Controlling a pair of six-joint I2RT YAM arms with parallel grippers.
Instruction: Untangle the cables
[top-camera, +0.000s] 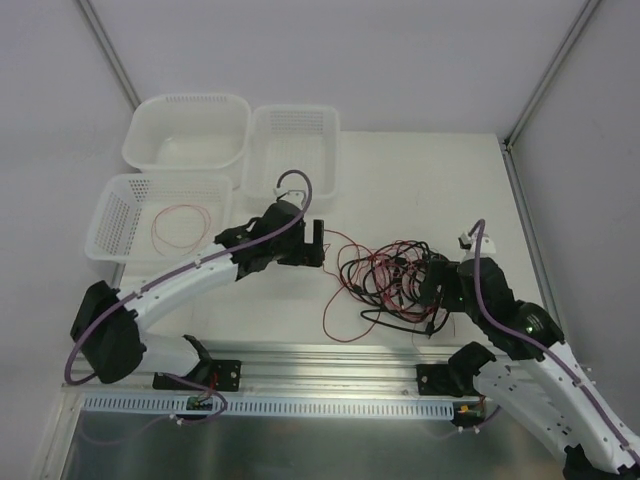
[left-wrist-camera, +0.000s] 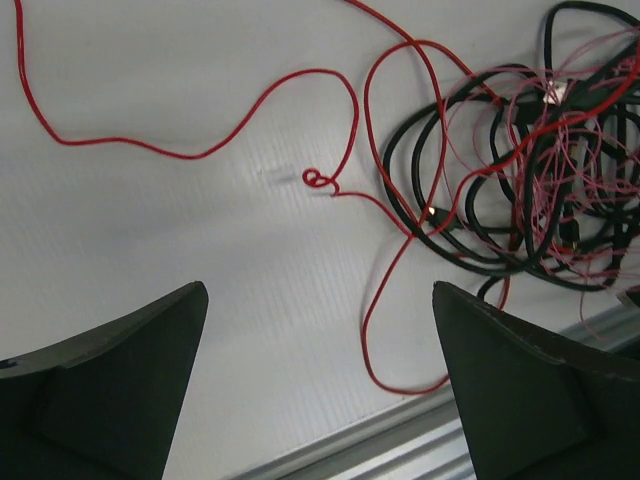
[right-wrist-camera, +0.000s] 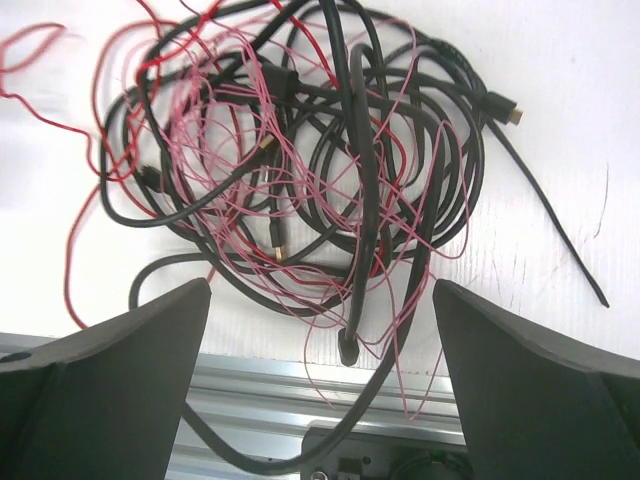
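Observation:
The cables (top-camera: 388, 274) lie in a tangle of black cables and thin red wires right of the table's centre. My left gripper (top-camera: 316, 246) is open and empty, hovering just left of the tangle. In the left wrist view the gripper (left-wrist-camera: 318, 290) is above bare table, with a loose red wire (left-wrist-camera: 318, 180) ahead of it and the tangle (left-wrist-camera: 530, 190) to the right. My right gripper (top-camera: 433, 292) is open and empty at the tangle's right edge. In the right wrist view the gripper (right-wrist-camera: 320, 285) hangs over the tangle (right-wrist-camera: 300, 170), and a black plug end (right-wrist-camera: 347, 348) lies between the fingers.
Three white baskets stand at the back left: one (top-camera: 190, 99), one (top-camera: 292, 112), and a nearer one (top-camera: 165, 181) holding a coiled red wire (top-camera: 180, 226). An aluminium rail (top-camera: 330, 358) runs along the near edge. The table's right edge (top-camera: 520, 220) is close to the tangle.

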